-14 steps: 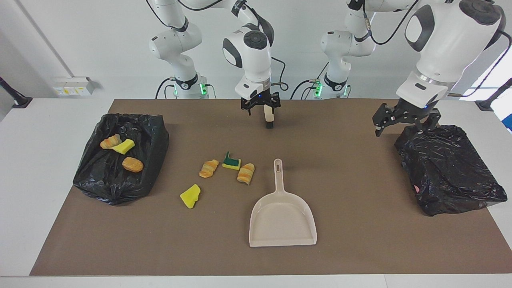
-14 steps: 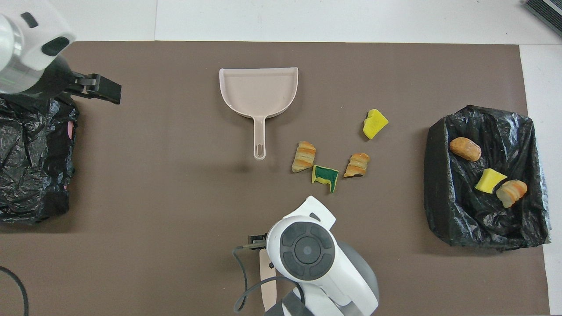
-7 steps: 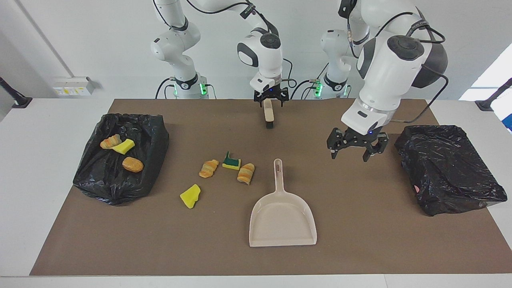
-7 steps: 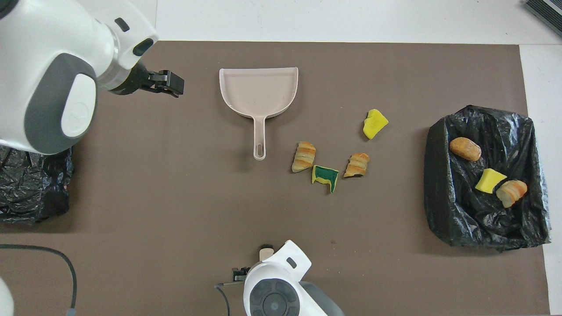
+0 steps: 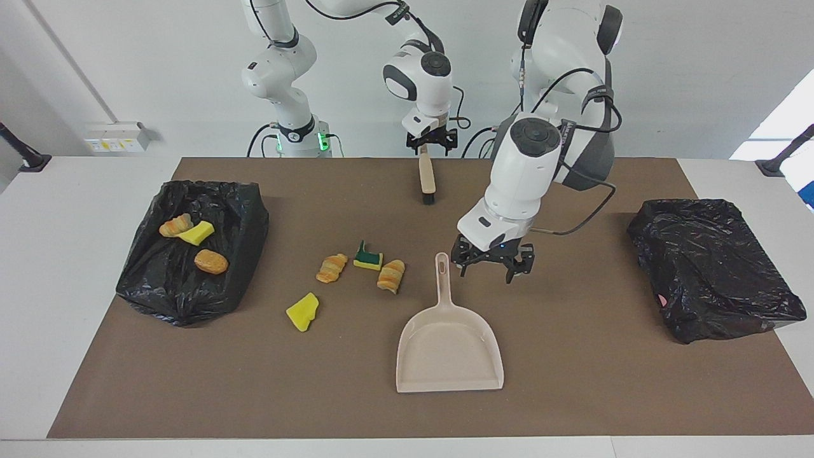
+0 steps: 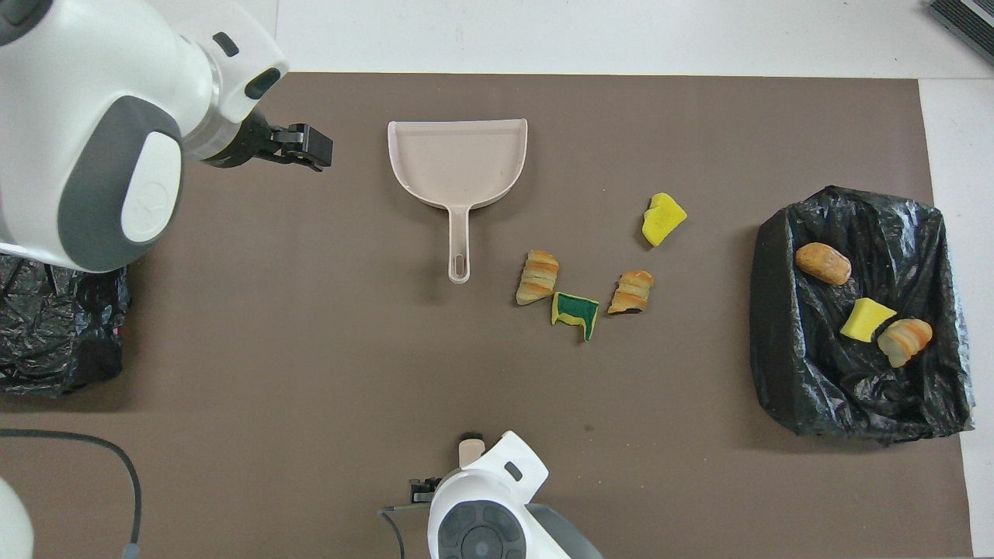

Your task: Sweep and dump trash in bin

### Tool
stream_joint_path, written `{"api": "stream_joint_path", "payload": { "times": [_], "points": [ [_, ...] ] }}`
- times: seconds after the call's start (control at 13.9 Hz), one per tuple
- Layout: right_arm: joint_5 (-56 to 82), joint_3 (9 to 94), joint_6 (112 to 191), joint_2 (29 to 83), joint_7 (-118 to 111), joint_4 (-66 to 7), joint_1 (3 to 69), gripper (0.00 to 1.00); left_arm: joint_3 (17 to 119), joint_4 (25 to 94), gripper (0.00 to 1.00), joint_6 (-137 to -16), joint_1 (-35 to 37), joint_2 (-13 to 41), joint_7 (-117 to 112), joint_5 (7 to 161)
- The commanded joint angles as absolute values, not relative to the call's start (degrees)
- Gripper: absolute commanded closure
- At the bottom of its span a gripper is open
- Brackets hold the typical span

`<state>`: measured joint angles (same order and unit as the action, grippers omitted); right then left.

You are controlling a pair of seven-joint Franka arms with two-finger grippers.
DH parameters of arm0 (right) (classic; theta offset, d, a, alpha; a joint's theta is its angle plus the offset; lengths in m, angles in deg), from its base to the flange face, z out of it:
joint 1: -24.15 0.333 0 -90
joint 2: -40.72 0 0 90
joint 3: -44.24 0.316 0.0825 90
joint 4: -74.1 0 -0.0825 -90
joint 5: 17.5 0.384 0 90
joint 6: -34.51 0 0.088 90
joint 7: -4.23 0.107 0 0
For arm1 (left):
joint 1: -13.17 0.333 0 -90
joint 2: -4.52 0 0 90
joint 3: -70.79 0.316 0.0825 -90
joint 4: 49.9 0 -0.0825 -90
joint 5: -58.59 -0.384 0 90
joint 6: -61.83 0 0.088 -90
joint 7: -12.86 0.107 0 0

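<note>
Black-lined bin (image 5: 152,286) at the right arm's end, trash (image 5: 210,261) split between it and the table (image 5: 572,381).
Three bits in the bin; four more on the table, between bin and dustpan (image 5: 448,350). Right fingers (image 5: 416,146) at the top of the brush (image 5: 427,184) handle, not yet clamped. Left fingers (image 5: 510,273) spread apart, high over the table just beside the dustpan handle, with that handle between them and the loose bits.

Plain white wall (image 5: 159,76); white table (image 5: 63,267); brown mat (image 5: 572,381)
</note>
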<state>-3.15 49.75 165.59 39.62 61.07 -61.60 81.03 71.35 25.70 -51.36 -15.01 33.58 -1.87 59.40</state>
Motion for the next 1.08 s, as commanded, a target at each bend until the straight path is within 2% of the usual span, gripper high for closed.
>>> {"api": "stream_joint_path", "payload": {
  "times": [0.0,0.07,0.22,0.29,0.36,0.5,0.65,0.86,0.93,1.01],
  "points": [
    [-1.6,49.6,163.4,36.7,61.5,-63.9,81.3,0.28,72.0,27.5,0.0,-55.4,-16.6,34.5,-5.3,58.8],
    [-1.6,49.6,163.4,36.6,61.1,-63.9,81.2,0.28,72.0,27.6,0.0,-56.5,-17.3,35.2,-6.6,58.7],
    [-1.6,49.6,161.9,36.5,60.9,-64.0,81.2,0.28,72.1,27.4,0.0,-58.3,-19.9,40.4,-9.7,57.0],
    [-1.6,49.6,161.5,36.5,60.9,-64.0,81.2,0.31,72.1,27.3,0.0,-60.8,-20.2,42.0,-12.1,56.0],
    [-1.6,49.6,161.4,36.5,61.0,-64.0,81.1,0.37,72.1,27.4,0.0,-62.1,-20.4,42.2,-13.1,55.9],
    [-1.5,49.6,161.4,36.5,61.2,-64.0,81.1,0.6,72.1,27.4,0.0,-62.0,-20.4,42.2,-13.1,55.8],
    [-1.5,49.6,161.2,36.7,61.3,-63.8,81.0,0.99,72.1,27.3,0.0,-61.5,-20.5,42.2,-13.1,55.5],
    [-1.5,49.5,158.7,37.4,60.8,-62.4,80.3,1.0,72.1,27.2,0.0,-61.5,-20.5,42.2,-13.4,53.2],
    [-1.5,49.3,157.7,37.3,60.7,-62.1,80.1,1.0,72.1,27.3,0.07,-61.5,-20.5,42.2,-13.4,53.1],
    [-1.5,49.3,155.8,37.0,60.8,-61.4,79.0,1.0,72.1,27.3,0.2,-61.5,-20.5,42.2,-13.4,53.1]
  ]
}}
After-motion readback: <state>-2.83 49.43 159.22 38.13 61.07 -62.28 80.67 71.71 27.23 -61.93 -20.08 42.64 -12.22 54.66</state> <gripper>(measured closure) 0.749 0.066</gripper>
